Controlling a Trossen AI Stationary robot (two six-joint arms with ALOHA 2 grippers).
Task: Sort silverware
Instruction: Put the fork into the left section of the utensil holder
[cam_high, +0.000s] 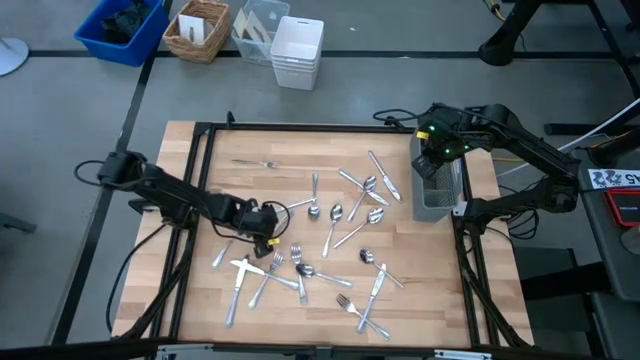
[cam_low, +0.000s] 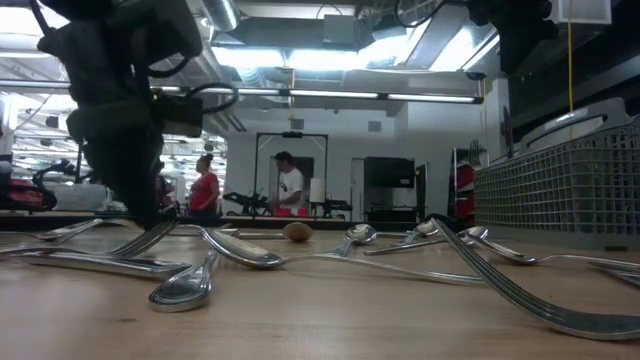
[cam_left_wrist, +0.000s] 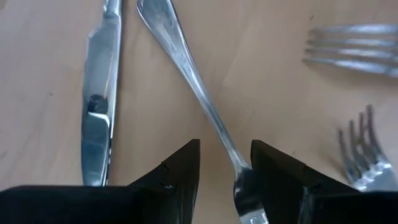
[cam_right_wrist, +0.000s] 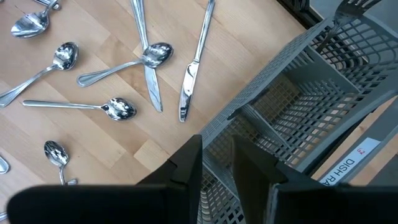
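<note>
Lying scattered across the wooden table (cam_high: 200, 150), the silverware (cam_high: 335, 240) waits to be sorted: slim, mirror-bright forks, spoons and knives, some crossing one another, most in the middle and near half; one fork (cam_high: 255, 163) lies alone toward the far left. Only a fork shows inside the caddy (cam_high: 438, 190), a grey mesh basket with divided compartments standing at the table's right edge; sorting seems barely begun.

The left gripper (cam_left_wrist: 225, 168) is down at the tabletop in the near-left cluster, its dark fingers spread, one on each side of a spoon's thin handle (cam_left_wrist: 199, 93) and not yet pinching it; this looks like the start of a pick. A flat knife blade (cam_left_wrist: 96, 124) lies just beside that handle, so a clean closure should take only the one piece; two sets of fork tines (cam_left_wrist: 351, 50) rest farther off.

The right gripper (cam_right_wrist: 216, 168) hovers over the caddy with its fingers part-way apart and nothing between them, probably parked where pieces get dropped; spoons and a knife (cam_right_wrist: 189, 87) lie on the pale grained wood to the caddy's left.
</note>
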